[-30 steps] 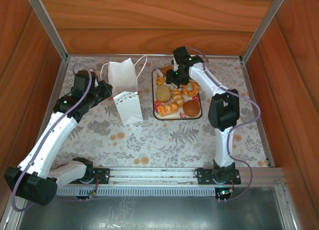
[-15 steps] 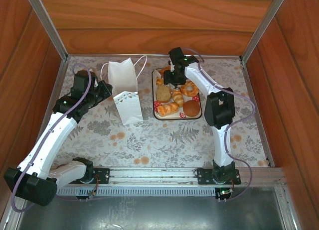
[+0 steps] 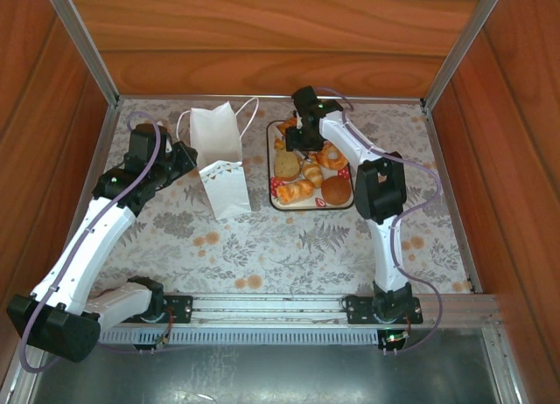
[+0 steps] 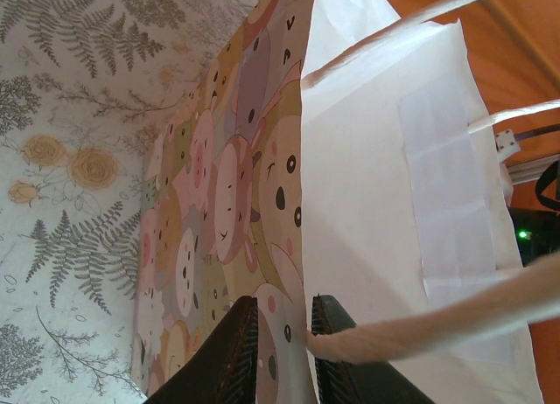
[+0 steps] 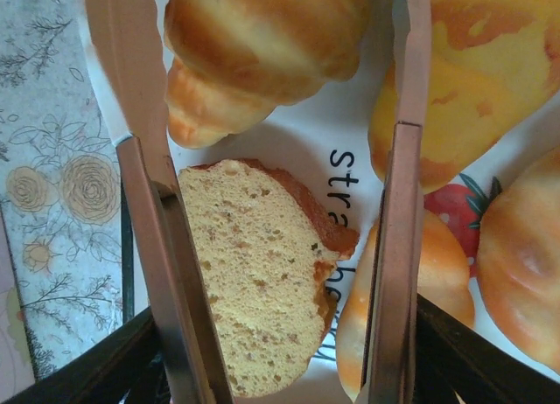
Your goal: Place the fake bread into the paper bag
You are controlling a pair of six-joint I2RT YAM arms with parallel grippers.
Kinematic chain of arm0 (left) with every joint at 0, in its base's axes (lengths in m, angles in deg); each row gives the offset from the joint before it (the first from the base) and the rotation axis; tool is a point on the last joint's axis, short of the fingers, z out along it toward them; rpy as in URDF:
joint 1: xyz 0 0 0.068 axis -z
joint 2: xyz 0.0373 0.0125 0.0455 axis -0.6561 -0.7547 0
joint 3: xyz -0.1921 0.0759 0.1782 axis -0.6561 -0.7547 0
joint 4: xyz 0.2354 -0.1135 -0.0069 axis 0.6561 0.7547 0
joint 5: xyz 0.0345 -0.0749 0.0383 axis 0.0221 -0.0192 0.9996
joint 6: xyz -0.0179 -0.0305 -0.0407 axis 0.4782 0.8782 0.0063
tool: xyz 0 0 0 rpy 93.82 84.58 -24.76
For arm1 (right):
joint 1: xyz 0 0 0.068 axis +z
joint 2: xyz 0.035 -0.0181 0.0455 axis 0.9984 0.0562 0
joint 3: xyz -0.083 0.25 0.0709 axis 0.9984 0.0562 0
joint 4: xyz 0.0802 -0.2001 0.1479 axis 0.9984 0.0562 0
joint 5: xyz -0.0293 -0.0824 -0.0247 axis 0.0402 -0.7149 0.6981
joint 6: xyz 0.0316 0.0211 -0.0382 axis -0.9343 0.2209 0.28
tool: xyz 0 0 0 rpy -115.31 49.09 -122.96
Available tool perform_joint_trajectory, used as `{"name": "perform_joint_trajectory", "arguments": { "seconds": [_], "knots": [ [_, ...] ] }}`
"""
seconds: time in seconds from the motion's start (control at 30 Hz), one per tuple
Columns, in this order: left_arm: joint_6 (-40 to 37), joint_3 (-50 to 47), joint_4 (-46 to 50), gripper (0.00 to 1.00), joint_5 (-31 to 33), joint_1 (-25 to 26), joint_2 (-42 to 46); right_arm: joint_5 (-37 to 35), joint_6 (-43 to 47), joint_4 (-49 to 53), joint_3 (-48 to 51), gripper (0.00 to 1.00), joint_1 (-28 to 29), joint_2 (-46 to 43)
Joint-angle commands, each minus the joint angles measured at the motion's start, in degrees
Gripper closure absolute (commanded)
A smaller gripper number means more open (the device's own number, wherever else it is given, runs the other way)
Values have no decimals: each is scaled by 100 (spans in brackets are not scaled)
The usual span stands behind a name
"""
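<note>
The fake bread lies on a white strawberry-printed tray (image 3: 273, 198): a brown slice (image 3: 286, 164), croissants (image 3: 296, 191), a doughnut (image 3: 334, 156) and a round bun (image 3: 336, 191). My right gripper (image 3: 302, 135) hangs over the tray's far left part, holding thin metal tongs (image 5: 144, 168). The tongs' two arms stand apart, straddling the slice (image 5: 254, 282) and the tip of a croissant (image 5: 254, 45). The white paper bag (image 3: 214, 133) with cord handles stands left of the tray. My left gripper (image 4: 280, 303) is shut on the bag's wall (image 4: 385, 203), with its cartoon-printed side on the left.
The bag's white front wall has a scalloped top (image 3: 226, 187). Wooden walls and metal rails enclose the floral tablecloth (image 3: 289, 247). More orange pastries (image 5: 472, 80) crowd the tray beside the right tong arm.
My right arm has shifted left over the tray's far end, bringing the tongs over the slice and croissant. The left arm and bag have stayed still.
</note>
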Motion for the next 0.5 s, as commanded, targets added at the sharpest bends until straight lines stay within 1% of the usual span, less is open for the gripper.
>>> {"name": "perform_joint_trajectory", "arguments": {
  "seconds": [0.0,0.1,0.23,0.4,0.47],
  "knots": [
    [31,122,63,77,-39,-31,37,-34,-8,128,-267,35,75,128],
    [26,120,64,77,-44,-37,32,-27,11,179,-318,38,84,190],
    [20,92,69,77,-35,-37,37,-25,15,163,-261,45,86,89],
    [5,84,73,77,-24,-37,54,-89,58,83,-10,53,86,-260],
    [5,74,72,77,-12,-37,63,-128,62,12,154,54,85,-449]
  ]
}}
